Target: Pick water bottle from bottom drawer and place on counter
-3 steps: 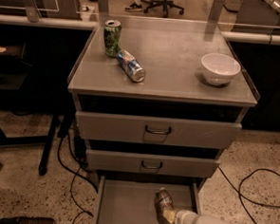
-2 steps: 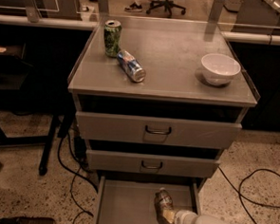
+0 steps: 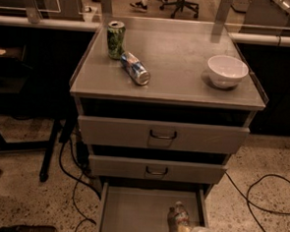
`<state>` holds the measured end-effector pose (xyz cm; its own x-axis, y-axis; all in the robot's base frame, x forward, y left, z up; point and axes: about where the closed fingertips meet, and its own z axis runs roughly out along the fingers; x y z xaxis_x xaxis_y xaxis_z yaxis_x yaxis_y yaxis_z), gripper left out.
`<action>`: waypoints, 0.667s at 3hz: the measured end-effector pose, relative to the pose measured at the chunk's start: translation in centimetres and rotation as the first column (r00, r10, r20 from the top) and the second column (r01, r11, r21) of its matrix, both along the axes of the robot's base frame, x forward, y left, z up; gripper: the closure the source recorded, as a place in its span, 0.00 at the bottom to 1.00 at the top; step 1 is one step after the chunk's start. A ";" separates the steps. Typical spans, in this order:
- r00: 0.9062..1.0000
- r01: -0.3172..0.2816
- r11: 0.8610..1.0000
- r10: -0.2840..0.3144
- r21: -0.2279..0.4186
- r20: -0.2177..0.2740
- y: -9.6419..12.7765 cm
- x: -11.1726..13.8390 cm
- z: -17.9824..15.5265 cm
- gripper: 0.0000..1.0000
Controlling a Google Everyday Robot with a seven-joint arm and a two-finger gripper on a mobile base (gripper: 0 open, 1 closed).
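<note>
The water bottle (image 3: 181, 216), clear with a white-and-red label band, is held in my gripper, still low in the open bottom drawer (image 3: 134, 216) near its front right corner. My gripper (image 3: 177, 224) reaches in from the lower right on a white arm and grips the bottle low, from its right side. The counter (image 3: 178, 56) is the grey metal top of the cabinet, well above the gripper.
On the counter a green can (image 3: 115, 39) stands at the back left, a blue-and-silver can (image 3: 135, 68) lies beside it, and a white bowl (image 3: 227, 71) sits at the right. Two upper drawers (image 3: 162, 135) are partly open above the bottom one. Cables lie on the floor on both sides.
My gripper has lifted the bottle a little. The gripper stays at the bottle in the bottom drawer, and the bottle shows slightly more to its right than before.
</note>
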<state>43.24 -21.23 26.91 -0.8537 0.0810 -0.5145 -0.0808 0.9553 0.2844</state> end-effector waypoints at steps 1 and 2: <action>0.996 0.072 0.997 -0.071 -0.010 0.050 -2.2 -1.6 3.1 1.00; 0.980 0.128 0.992 -0.130 0.023 0.152 -3.8 -1.1 5.5 1.00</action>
<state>42.11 -25.04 32.39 -0.7472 0.1926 -0.6361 -0.0006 0.9569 0.2904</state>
